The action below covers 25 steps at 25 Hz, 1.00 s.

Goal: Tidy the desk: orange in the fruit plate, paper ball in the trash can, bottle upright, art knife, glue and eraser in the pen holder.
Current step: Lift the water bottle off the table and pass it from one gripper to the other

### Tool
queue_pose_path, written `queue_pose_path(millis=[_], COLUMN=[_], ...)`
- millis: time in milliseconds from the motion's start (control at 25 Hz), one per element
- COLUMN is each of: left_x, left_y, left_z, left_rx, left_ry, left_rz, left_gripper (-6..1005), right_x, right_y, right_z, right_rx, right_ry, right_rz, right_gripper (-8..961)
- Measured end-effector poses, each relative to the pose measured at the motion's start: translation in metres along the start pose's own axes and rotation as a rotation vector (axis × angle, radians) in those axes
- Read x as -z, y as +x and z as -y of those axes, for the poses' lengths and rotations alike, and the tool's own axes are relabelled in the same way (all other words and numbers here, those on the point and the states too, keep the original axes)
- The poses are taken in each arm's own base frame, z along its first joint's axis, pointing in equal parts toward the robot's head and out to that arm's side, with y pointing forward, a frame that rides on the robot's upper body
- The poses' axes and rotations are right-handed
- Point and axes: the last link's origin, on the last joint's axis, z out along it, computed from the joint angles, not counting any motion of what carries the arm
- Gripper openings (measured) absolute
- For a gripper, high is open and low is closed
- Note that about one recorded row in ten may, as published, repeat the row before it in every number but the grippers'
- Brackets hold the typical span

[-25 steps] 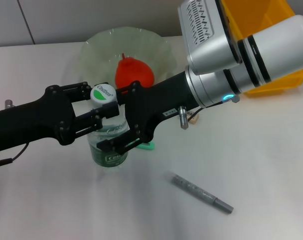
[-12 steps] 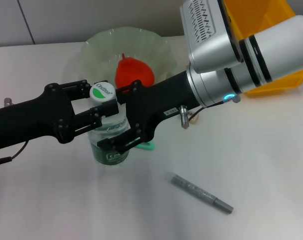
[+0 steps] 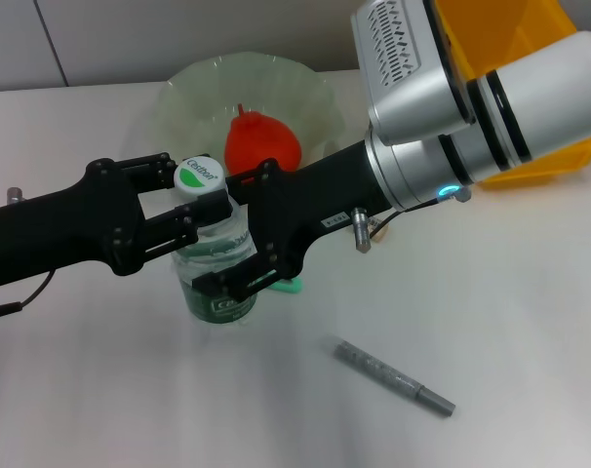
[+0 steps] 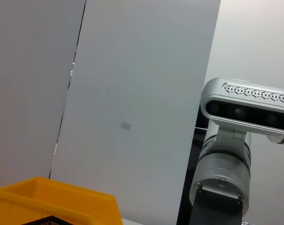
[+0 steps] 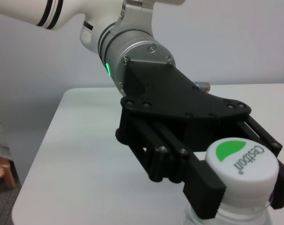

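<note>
The bottle stands near the plate's front rim, open table toward the pen. Left gripper clamps its neck; right gripper is open around its body. Since a second ago it has straightened slightly; cap up, long axis near vertical.

The left gripper clamps the bottle (white cap) at the neck.
</note>
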Motion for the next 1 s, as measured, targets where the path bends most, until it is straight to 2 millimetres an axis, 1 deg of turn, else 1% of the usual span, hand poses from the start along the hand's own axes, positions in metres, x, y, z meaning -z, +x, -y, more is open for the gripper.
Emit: queue_pose_path(millis=[640, 1000], left_x=[0.003, 0.006], left_y=[-0.002, -0.002], left_z=[0.0, 0.003], left_rx=[0.009, 0.013], left_ry=[0.012, 0.03], left_rz=[0.0, 0.01], left_gripper=[455, 453], right_x=[0.008, 0.022], right_y=[-0.01, -0.009], right_z=[-0.002, -0.009], right_rx=[0.027, 0.023], right_ry=[0.023, 0.034], right_rz=[0.045, 0.068], right_gripper=[786, 781])
